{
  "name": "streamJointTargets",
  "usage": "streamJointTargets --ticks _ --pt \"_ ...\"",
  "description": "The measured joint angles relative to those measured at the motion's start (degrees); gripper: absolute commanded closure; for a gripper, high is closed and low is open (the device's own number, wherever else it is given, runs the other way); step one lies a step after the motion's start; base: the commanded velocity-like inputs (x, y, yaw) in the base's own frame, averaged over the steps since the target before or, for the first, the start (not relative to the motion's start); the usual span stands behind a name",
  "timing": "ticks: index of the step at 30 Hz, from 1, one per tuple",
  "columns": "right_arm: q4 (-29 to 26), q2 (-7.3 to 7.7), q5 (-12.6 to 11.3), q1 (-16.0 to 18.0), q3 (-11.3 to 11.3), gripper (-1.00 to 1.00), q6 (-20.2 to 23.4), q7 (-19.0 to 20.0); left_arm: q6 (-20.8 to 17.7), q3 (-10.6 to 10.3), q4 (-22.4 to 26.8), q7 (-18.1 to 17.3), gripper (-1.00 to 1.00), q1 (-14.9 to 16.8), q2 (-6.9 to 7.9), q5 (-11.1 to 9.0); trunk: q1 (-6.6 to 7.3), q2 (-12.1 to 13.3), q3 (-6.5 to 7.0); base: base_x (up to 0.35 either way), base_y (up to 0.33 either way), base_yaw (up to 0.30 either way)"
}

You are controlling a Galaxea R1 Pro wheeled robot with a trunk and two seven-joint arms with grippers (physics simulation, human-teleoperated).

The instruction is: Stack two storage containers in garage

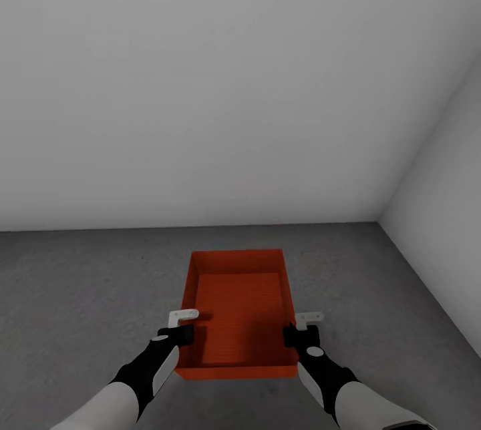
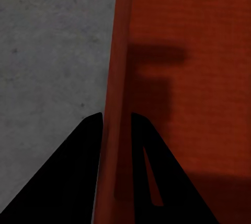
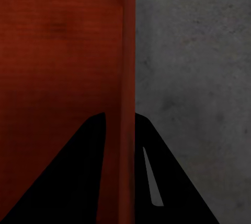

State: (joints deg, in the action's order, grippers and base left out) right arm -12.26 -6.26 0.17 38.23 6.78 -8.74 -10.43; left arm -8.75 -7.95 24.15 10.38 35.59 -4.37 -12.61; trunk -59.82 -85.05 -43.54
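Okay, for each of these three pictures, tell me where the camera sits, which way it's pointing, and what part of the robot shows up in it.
Head view: on the robot's head, looking forward and down at the orange-red storage container, the concrete floor and a pale grey wall; both forearms show.
Left wrist view: near the left pincer, looking along its fingers, which straddle the container's wall.
Right wrist view: near the right pincer, likewise straddling the opposite wall.
All three views share the container and the floor.
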Motion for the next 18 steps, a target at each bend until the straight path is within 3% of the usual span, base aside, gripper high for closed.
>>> streamJointTargets --ticks 18 --pt "0.01 -0.06 -0.06 -0.02 -0.03 1.00 -0.04 -0.06 -0.10 -0.09 0.03 -0.02 1.00 0.04 0.07 0.00 -3.95 -7.22 -3.23 0.000 0.000 0.000"
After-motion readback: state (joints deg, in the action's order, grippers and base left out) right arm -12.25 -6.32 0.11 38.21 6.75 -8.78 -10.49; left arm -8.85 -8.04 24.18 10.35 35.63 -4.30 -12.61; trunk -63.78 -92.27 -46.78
